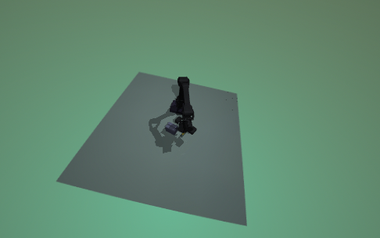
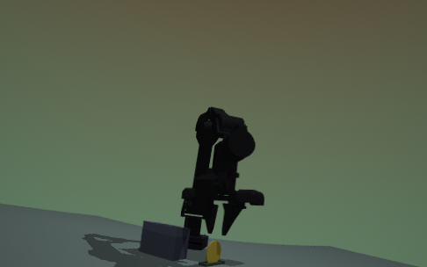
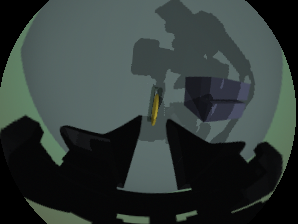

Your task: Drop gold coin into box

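The gold coin (image 2: pixel 213 252) (image 3: pixel 154 106) (image 1: pixel 182 134) stands on its edge in the small dark-green holder (image 2: pixel 211 263). The grey box (image 2: pixel 163 240) (image 3: pixel 214 98) (image 1: pixel 170 127) sits just left of it in the exterior view. My gripper (image 2: pixel 218 232) (image 3: pixel 154 120) hangs a short way above the coin, fingers pointing down. The fingers stand partly apart with nothing between them. In the wrist view the coin shows edge-on just beyond the gap between the fingertips.
The arm's base stands close behind the box and coin. The grey mat (image 1: pixel 117 164) lies on a green floor. The arm's shadow falls on the mat left of the box.
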Motion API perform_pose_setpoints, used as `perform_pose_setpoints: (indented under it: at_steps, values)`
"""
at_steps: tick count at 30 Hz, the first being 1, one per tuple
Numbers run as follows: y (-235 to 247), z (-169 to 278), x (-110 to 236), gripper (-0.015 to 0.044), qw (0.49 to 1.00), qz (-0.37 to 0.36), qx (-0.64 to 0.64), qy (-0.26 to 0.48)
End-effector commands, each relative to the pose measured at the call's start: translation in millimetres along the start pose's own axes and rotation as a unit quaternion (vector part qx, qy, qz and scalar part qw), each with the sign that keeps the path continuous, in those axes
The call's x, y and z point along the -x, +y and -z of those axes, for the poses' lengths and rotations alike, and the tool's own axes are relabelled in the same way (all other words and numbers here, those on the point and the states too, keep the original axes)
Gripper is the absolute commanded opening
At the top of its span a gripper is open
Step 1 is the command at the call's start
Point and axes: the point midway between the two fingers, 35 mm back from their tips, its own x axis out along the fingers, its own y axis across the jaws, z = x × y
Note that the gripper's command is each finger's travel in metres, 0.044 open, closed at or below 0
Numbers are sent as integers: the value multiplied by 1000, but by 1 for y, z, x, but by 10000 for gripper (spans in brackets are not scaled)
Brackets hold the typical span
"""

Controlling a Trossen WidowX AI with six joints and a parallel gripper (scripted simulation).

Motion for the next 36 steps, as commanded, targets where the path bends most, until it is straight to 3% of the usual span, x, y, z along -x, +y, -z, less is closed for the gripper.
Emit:
perform_pose_setpoints:
  at_steps: [1,36]
  values:
    - [-1,0,-10,161,1000,5,-2,2]
    - [-3,2,-61,161,1000,5,-2,2]
